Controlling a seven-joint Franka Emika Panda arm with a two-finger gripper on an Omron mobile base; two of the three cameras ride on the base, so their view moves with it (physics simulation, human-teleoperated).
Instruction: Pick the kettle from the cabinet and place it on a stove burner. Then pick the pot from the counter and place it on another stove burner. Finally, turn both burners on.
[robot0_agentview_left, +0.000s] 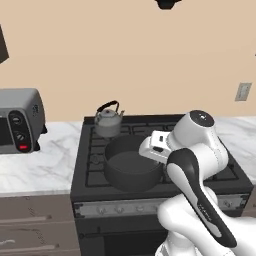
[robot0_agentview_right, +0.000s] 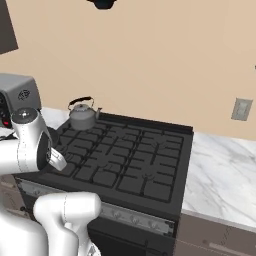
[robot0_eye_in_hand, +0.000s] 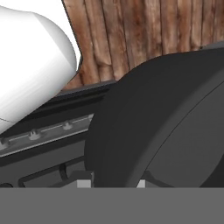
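The pot (robot0_eye_in_hand: 166, 122) loomed closest, its rim pinched by the tool (robot0_eye_in_hand: 110, 183) — it hung over the front-left burners (robot0_agentview_left: 100, 165), in front of the kettle (robot0_agentview_left: 108, 120) at the back-left of the stove, beside the marble bench (robot0_agentview_left: 35, 165).

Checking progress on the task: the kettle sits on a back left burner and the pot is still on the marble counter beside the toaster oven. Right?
Not quite. The kettle does sit on a back left burner, but the pot is not on the counter; it is over the front left burner of the stove, as the left base view shows. The toaster oven stands alone on the counter.
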